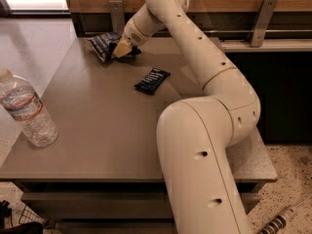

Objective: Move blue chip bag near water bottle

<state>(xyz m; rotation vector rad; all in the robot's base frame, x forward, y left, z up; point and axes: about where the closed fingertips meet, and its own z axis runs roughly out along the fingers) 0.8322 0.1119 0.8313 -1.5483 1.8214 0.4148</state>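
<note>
The blue chip bag [103, 45] is a crumpled navy foil bag with white lettering, at the far left of the grey table [102, 126]. My gripper [120, 49] is at the bag's right side, its yellowish fingers closed on the bag. The bag is tilted up on edge. The water bottle [27, 112], clear with a white cap and a white, red and blue label, stands upright at the table's near left corner, far from the bag.
A flat dark blue bar wrapper [152, 80] lies on the table right of the bag. My arm [204, 145] spans the table's right side. A wooden wall panel with metal brackets [262, 21] runs behind. The table's left edge drops to the floor.
</note>
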